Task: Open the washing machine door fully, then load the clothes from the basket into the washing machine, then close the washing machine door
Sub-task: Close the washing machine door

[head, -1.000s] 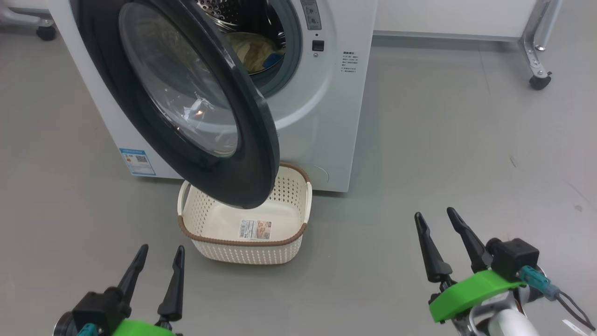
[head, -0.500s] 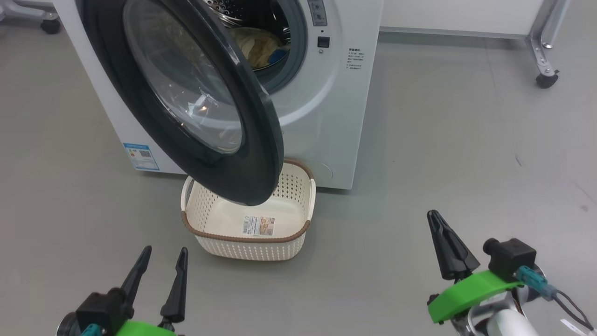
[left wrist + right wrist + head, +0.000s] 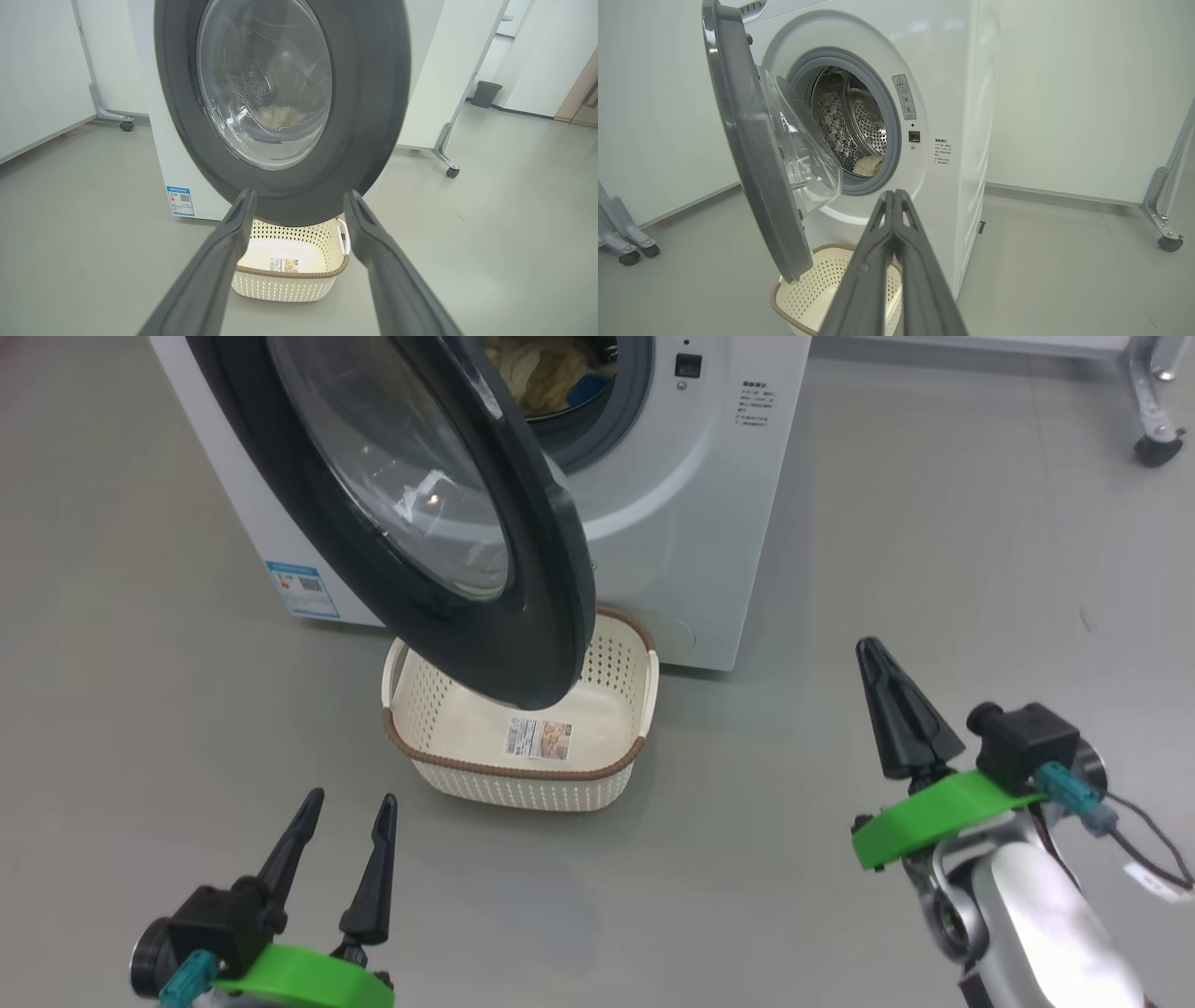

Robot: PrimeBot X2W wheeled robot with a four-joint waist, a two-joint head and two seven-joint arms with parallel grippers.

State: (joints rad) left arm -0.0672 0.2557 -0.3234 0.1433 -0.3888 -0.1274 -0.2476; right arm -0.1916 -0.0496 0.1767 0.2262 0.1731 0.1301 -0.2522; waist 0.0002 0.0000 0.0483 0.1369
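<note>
The washing machine (image 3: 691,513) stands ahead with its door (image 3: 551,597) swung out over the basket (image 3: 523,775). Pale yellow clothes (image 3: 546,373) and a blue piece lie in the drum, also seen through the door glass (image 3: 280,116) and past the seal (image 3: 868,164). The cream basket (image 3: 289,284) holds nothing but its floor sticker. My left gripper (image 3: 345,803) is open, low at the left, well short of the basket. My right gripper (image 3: 873,649) is shut on nothing, raised at the right, and its fingers (image 3: 894,219) point toward the machine's opening.
Grey floor stretches all round. A wheeled metal frame leg (image 3: 1153,443) stands at the far right, another caster (image 3: 126,125) left of the machine. White panels stand behind; a dark bin (image 3: 486,93) sits far back.
My right gripper has shut and risen. The head camera has tipped, so the machine and basket sit higher and more to the right in the picture. The left gripper stays open.
</note>
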